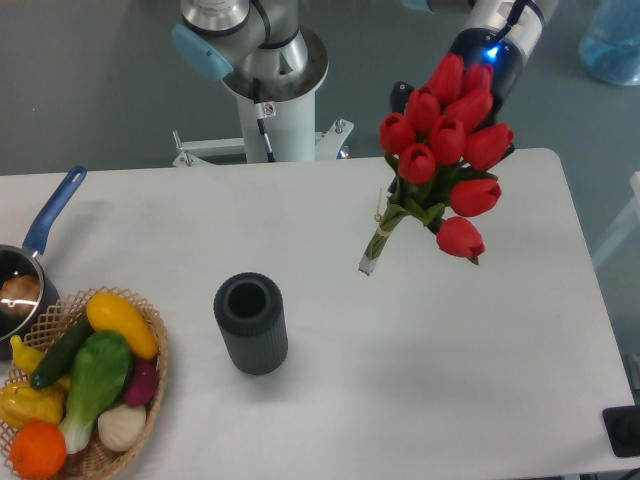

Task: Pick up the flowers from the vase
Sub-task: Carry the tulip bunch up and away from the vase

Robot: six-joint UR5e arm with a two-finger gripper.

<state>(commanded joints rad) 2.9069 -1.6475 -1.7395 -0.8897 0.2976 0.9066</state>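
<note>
Nearest the camera, at the lower left corner, a wicker basket (pixel 150 330) sat on the white desk (pixel 330 400), holding a yellow squash (pixel 120 322), a green leafy vegetable (pixel 97 380), a dark cucumber (pixel 60 352), an orange (pixel 38 450), a pale bulb (pixel 121 427) and a purple piece tucked between them. Just behind the basket, at the left edge, lay a saucepan (pixel 18 290) with a blue handle (pixel 55 210) pointing up and to the right; something pale rested inside it. The vase (pixel 250 323), dark grey and ribbed, stood upright to the right of the basket, its mouth open and dark, with bare desk all around it. The flowers (pixel 450 150) hung in the air well apart from the vase, up and to the right of it, over the far right part of the desk: red buds bunched at the top, green leaves under them, and the tied stems (pixel 378 243) slanting down to the left, their cut end high above the surface. The gripper (pixel 470 75) sat behind the buds with a blue light on its dark body; the blooms hid the fingers, so I could not tell how they stood. The arm's white pedestal (pixel 270 90) rose beyond the desk's far edge, over a grey floor. A bluish translucent object (pixel 612 40) showed at the top right corner, and a small black item (pixel 625 430) at the lower right edge.
</note>
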